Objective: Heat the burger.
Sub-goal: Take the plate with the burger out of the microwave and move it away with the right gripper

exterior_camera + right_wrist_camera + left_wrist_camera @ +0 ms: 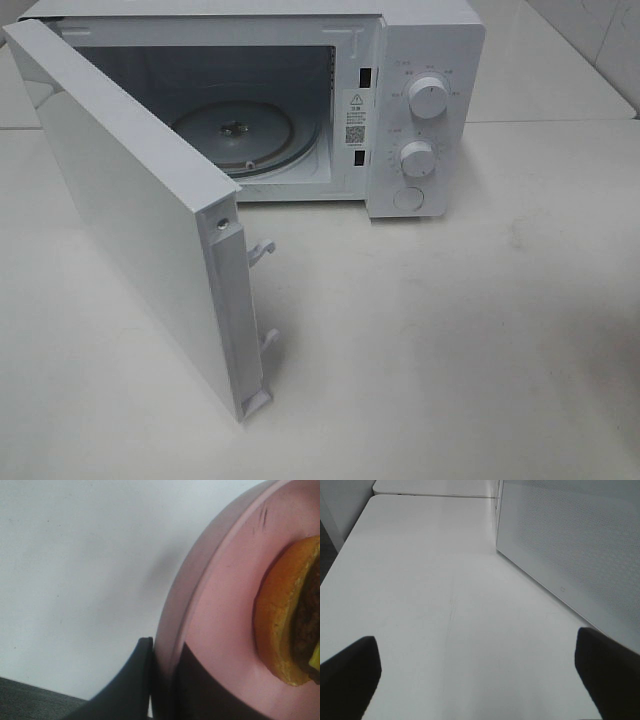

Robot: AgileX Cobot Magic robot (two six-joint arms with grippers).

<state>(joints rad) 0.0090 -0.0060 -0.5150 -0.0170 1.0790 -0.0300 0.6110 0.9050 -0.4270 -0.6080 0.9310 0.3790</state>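
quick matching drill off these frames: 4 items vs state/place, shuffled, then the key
1. microwave door
2. glass turntable
3. burger
4. left gripper

A. open, holding nothing
B. bare, inside the cavity
C. on the pink plate, whose rim the right gripper pinches
D. swung wide open

Pairs: 1-D, 2-B, 3-C, 4-A

Bright, even overhead lighting throughout; soft, faint shadows only, beneath the open white microwave door [140, 230] on the white desk [450, 330]. Slightly hazy overhead view. Strongly blurred at close range: round pink plate rim [200, 605], dark pincer fingers [605, 670].
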